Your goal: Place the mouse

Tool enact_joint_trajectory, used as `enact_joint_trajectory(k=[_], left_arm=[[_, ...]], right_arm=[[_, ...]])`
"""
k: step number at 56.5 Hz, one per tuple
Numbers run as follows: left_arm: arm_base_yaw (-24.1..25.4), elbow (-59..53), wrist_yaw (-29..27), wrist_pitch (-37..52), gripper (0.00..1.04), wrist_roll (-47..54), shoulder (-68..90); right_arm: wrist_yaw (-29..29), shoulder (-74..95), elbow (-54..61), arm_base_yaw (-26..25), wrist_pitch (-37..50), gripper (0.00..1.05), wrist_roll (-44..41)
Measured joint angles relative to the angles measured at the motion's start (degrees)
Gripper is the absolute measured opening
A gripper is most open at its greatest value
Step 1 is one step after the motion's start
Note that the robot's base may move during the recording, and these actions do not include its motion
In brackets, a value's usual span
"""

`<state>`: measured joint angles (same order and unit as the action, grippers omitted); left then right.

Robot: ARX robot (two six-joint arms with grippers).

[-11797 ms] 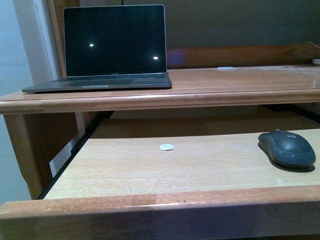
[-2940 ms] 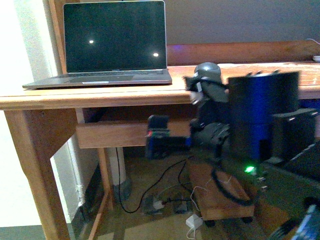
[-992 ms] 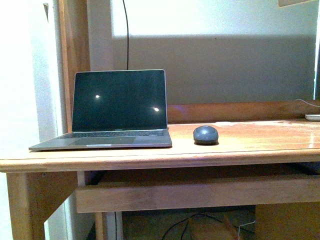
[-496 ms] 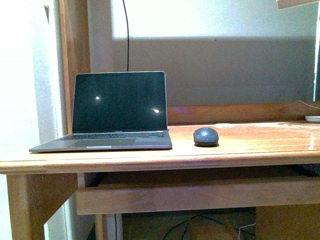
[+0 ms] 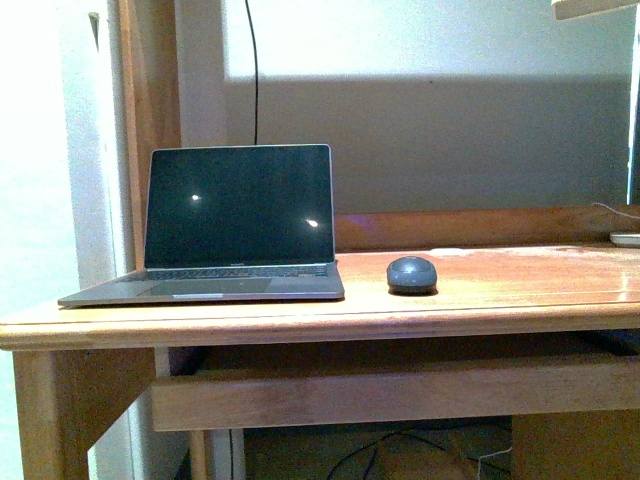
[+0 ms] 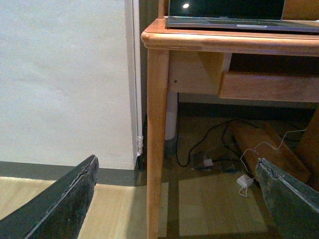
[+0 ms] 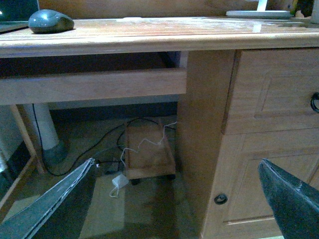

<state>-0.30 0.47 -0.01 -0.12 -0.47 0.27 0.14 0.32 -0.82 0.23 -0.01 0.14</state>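
The mouse [image 5: 412, 273] sits on the desk [image 5: 520, 285], just to the right of the open laptop [image 5: 236, 228] and apart from it, nothing touching it. From the front neither arm shows at all. The right gripper [image 7: 174, 199] is down low in front of the desk, its fingers [image 7: 55, 206] spread wide and holding nothing; the mouse [image 7: 51, 21] is up on the desktop, well above and away from it. The left gripper [image 6: 174, 199] is low too, near the desk's left leg [image 6: 156, 144], fingers [image 6: 62, 201] wide apart and empty, with only the laptop's front edge [image 6: 239, 22] showing above. Cables [image 7: 117, 181] lie on the floor beneath.
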Motion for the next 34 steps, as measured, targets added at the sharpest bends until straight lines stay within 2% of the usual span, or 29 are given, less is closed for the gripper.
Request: enact_joint_trajectory(k=[34], left_arm=[[0.0, 0.0, 0.0, 0.0, 0.97, 0.0, 0.0]], right_arm=[[0.0, 0.0, 0.0, 0.0, 0.0, 0.97, 0.0]])
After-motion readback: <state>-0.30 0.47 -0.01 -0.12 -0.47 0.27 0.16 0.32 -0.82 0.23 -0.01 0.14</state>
